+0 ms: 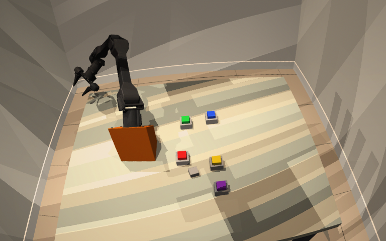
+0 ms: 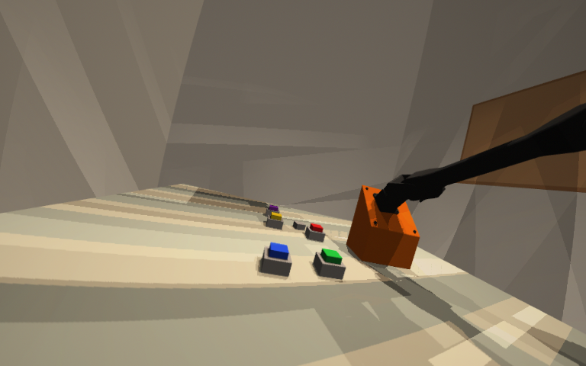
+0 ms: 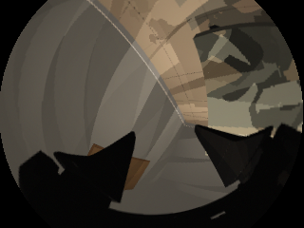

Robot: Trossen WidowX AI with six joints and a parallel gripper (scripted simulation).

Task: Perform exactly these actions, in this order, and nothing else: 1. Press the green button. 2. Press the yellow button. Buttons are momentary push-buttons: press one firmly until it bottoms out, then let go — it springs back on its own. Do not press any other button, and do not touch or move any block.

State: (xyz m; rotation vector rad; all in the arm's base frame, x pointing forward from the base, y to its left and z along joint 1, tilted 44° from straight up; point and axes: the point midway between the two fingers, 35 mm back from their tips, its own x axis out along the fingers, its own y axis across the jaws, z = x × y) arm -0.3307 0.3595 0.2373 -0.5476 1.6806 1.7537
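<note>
Your gripper (image 1: 84, 84) hangs off the table's (image 1: 296, 93) far corner, jaws spread and gripping nothing, well apart from the green button (image 1: 185, 119); neither press looks started

light was dim and warm; soft shadows lay across the tabletop (image 1: 256, 119); the wrist view was round, blocky, and edge-warped.
</note>
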